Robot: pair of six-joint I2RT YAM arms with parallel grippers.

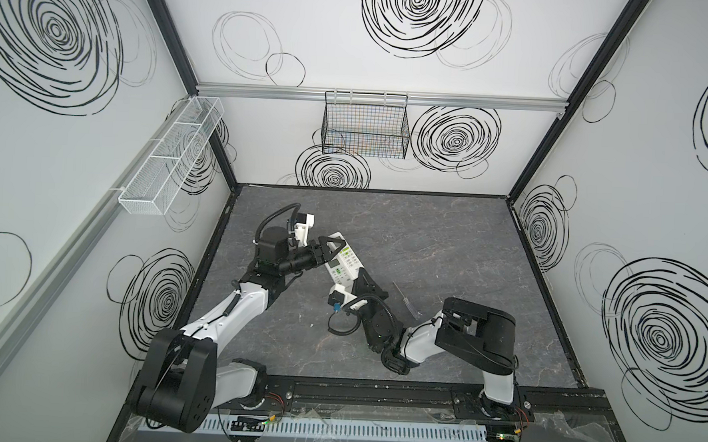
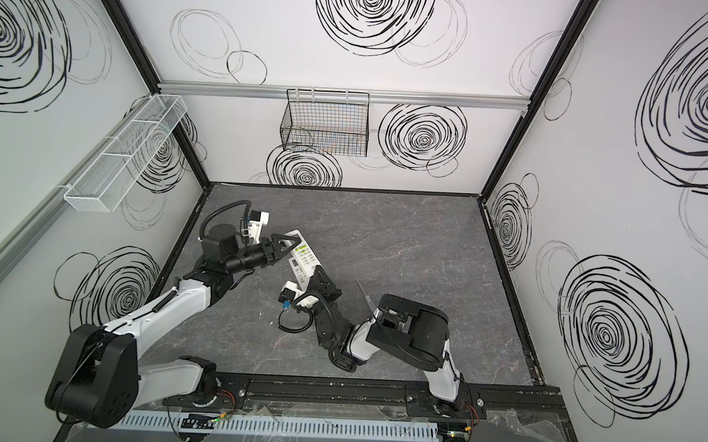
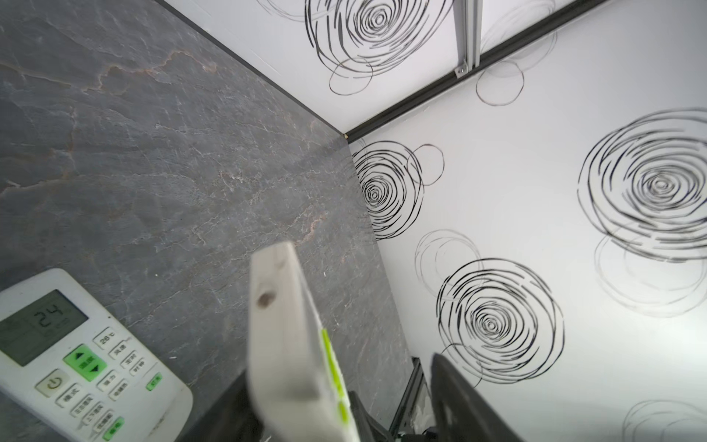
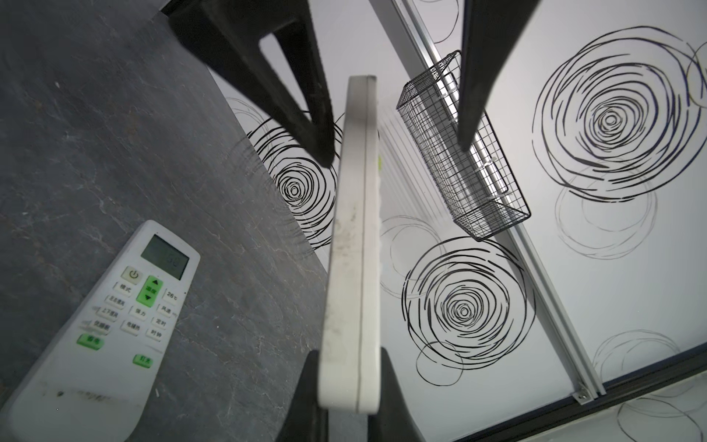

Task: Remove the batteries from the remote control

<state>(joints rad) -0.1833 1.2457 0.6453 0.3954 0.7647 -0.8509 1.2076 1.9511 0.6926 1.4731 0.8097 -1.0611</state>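
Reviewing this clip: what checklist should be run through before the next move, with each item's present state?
1. Right tool shut on the held remote: ok.
2. Left tool open, jaws either side of that remote's far end: ok.
3. Left fingers clear of it: cannot tell.
4. Battery cover off: cannot tell.
5. Any batteries in view: not ok.
6. Second remote flat on the table, apart from both tools: ok.

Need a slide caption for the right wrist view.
Right gripper clamps a white remote on edge; the open left gripper straddles its far end; a second remote lies face-up.
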